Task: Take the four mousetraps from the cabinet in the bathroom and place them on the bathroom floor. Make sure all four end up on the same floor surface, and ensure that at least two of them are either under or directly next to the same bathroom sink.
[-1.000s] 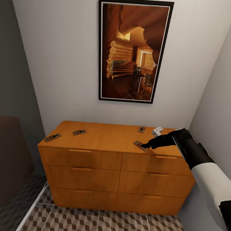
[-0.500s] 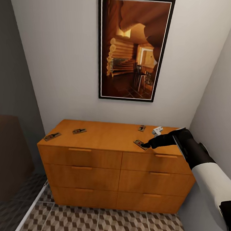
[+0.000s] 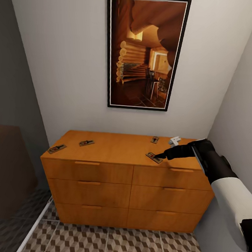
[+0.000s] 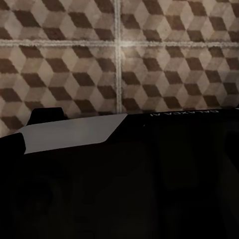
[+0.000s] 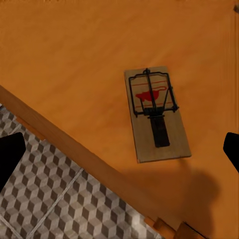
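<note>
Right gripper (image 3: 159, 156): fingers spread wide over the front-right mousetrap (image 5: 156, 114), grasping nothing.
Mousetraps: four on the cabinet (image 3: 113, 149) top; two toward the left edge, two toward the right.
Left gripper: fingers' state could not be told.

On the orange-brown wooden cabinet (image 3: 113, 151), three far brown wooden mousetraps (image 3: 87, 143) were too small to detail; the right gripper's black fingertips (image 5: 10, 154) were cut off by picture edges.

Four mousetraps (image 3: 154, 157) atop cabinet (image 3: 129, 186)
</note>
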Robot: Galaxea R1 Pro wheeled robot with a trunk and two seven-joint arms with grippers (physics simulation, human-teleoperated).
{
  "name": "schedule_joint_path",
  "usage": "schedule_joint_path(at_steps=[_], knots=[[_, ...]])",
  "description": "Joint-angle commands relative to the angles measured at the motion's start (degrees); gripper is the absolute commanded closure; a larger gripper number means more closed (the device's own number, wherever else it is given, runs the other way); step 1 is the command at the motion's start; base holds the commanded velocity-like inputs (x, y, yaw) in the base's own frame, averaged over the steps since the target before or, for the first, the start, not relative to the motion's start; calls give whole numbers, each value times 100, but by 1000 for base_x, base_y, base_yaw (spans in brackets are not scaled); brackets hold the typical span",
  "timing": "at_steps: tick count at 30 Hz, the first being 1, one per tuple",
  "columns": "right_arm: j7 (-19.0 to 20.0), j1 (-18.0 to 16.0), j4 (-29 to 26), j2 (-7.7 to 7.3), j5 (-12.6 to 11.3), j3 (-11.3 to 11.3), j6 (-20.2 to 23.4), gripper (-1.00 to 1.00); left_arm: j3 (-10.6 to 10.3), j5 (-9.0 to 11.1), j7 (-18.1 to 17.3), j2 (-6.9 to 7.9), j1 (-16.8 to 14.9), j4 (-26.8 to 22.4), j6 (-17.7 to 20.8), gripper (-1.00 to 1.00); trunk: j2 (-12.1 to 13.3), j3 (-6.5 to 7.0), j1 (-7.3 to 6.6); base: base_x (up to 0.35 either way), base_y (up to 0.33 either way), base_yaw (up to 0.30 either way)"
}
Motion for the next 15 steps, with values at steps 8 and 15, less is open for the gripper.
schedule_joint_path(at_steps=[8,15], knots=[[50,-5,-6,-61,62,-26,0,-100,-46,60,-4,3,-4,6,-11,-100,-3,-6,0,0,0,0],[50,-5,35,-97,62,-30,-7,-100,-46,60,-4,4,-4,10,-11,-100,-3,-6,0,0,0,0]])
